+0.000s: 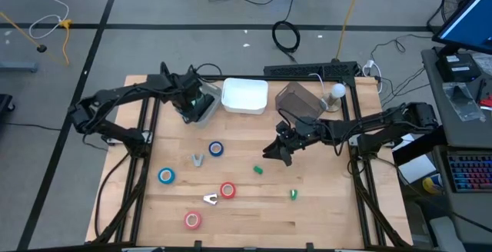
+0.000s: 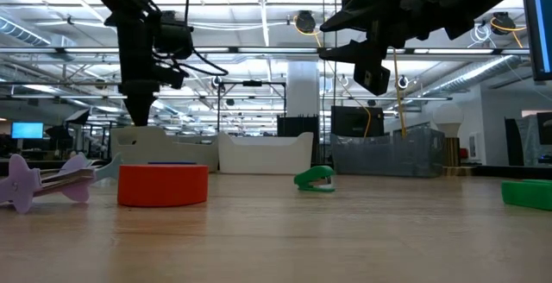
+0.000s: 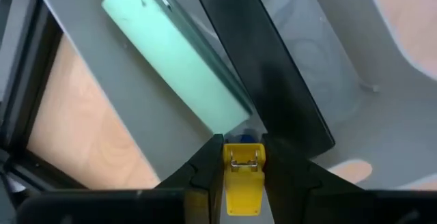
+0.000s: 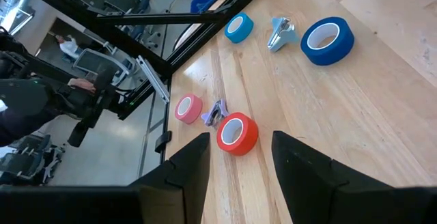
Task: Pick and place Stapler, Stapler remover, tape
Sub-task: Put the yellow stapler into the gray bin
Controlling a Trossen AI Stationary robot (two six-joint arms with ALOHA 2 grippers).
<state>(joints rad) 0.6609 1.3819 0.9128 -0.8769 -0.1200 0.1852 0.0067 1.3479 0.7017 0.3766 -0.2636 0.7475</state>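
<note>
Flanking white tray [image 1: 244,97], grey bins [image 1: 201,106]

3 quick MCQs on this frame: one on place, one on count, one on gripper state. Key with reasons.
1. The left gripper is over:
A. the clear bin at the table's far edge
B. the red tape
C. the table's near edge

2. Tape rolls on the table:
A. two
B. four
C. six

3. The right gripper is:
A. shut on a blue roll
B. shut on a green stapler
C. open, empty

Key:
1 A: it hangs in the clear bin beside the white bin, a yellow stapler between its fingers.
2 B: two blue, two red.
3 C: nothing between its fingers.
</note>
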